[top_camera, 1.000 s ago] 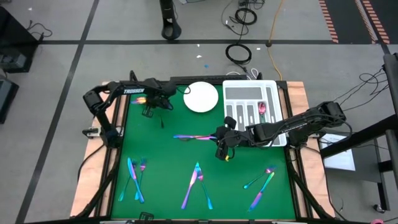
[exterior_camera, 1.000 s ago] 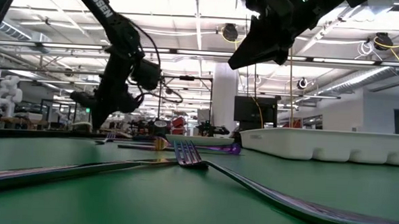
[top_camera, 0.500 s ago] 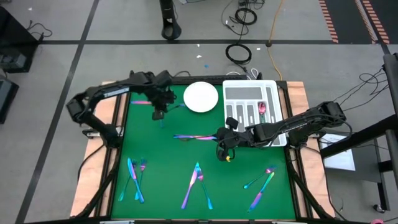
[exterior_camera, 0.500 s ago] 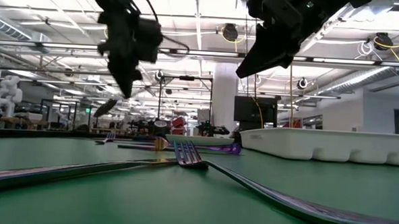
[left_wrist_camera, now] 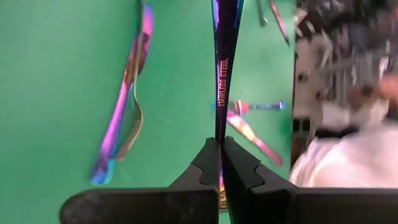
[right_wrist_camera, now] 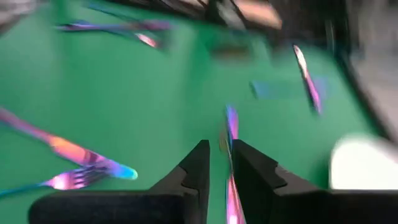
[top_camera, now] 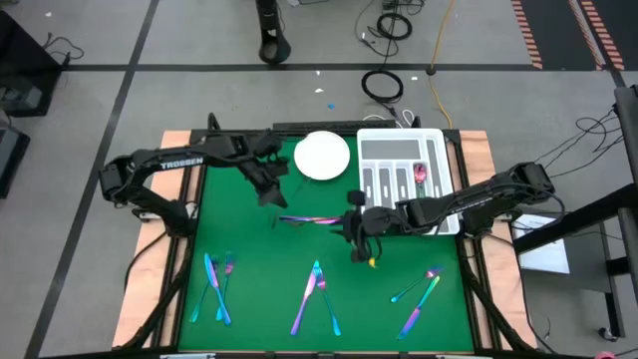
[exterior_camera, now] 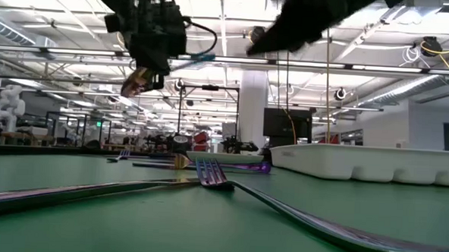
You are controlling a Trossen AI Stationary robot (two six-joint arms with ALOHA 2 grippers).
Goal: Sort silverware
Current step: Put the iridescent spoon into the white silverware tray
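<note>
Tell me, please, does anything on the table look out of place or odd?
Mostly untidy rather than damaged. Silverware lies in crossed pairs on the mat, for example one pair. In the tray only one pink piece shows. The left gripper holds a piece; the right gripper is empty.

plate (top_camera: 322,157) left of tray (top_camera: 406,150), behind loose silverware (top_camera: 310,219) — more silverware (top_camera: 315,296) along the mat's near edge

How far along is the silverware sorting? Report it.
Barely started: one pink piece lies in the white tray. Only the left gripper is clamped on a utensil above the green mat. Roughly nine pieces remain scattered there.
</note>
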